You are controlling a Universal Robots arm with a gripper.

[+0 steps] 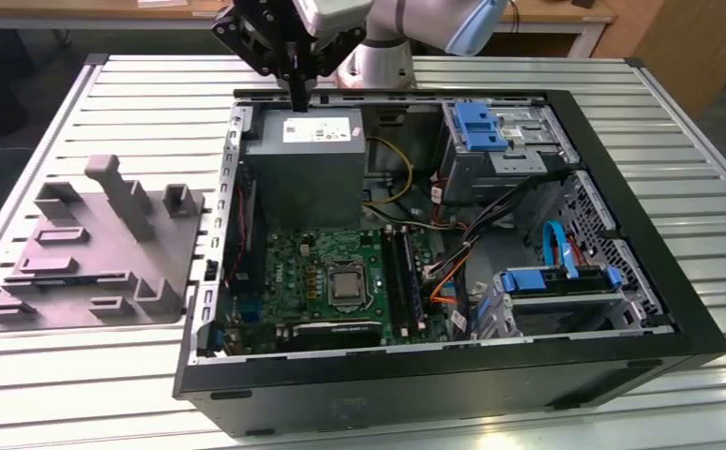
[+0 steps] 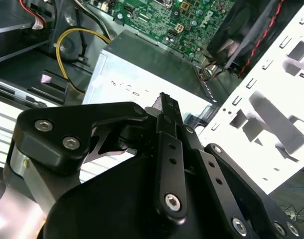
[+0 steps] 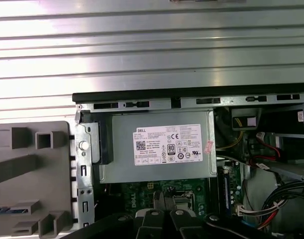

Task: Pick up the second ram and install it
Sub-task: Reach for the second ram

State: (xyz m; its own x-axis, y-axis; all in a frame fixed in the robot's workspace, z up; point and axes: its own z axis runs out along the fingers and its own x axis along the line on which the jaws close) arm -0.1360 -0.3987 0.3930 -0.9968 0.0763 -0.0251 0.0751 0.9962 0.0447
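My gripper (image 1: pixel 298 98) hangs shut, with nothing between its fingers, just above the far edge of the grey power supply box (image 1: pixel 303 164) in the open computer case (image 1: pixel 663 281). The second wrist view shows the closed fingers (image 2: pixel 168 107) (image 3: pixel 164 209) over that box (image 3: pixel 159 149). A thin blue-green strip (image 3: pixel 2 210) lies in a slot of the grey holder (image 1: pixel 82 253) at the exterior view's left. It may be the second ram, but I cannot tell for sure. The motherboard's memory slots (image 1: pixel 400 272) lie beside the processor socket (image 1: pixel 341 281).
The case lies on its side on a slatted metal table (image 1: pixel 150 94). Drive cages with blue latches (image 1: pixel 478 127) and blue and orange cables (image 1: pixel 564 253) fill the exterior view's right half of the case. A yellow cable (image 2: pixel 67 45) runs beside the power supply.
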